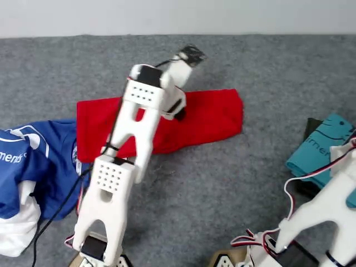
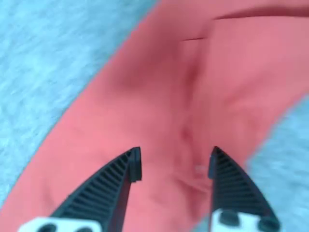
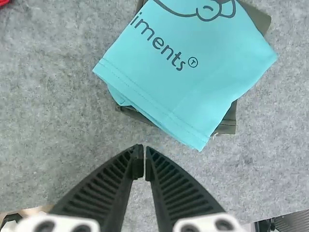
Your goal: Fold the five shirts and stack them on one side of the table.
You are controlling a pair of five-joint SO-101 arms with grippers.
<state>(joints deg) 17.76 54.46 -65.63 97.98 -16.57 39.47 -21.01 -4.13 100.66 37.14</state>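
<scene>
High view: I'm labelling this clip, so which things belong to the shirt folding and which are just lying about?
Belong to the job:
flat red cloth shirt
crumpled blue cloth shirt
bunched white cloth shirt touching it
folded teal printed shirt
dark folded shirt beneath the teal

Just lying about:
grey felt table cover
black cable along one arm

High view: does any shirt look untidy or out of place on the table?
Yes. The blue shirt lies crumpled over a white shirt at the left of the high view, a loose heap, not folded. The teal shirt sits folded on a dark shirt at the right, neat by comparison.
</scene>
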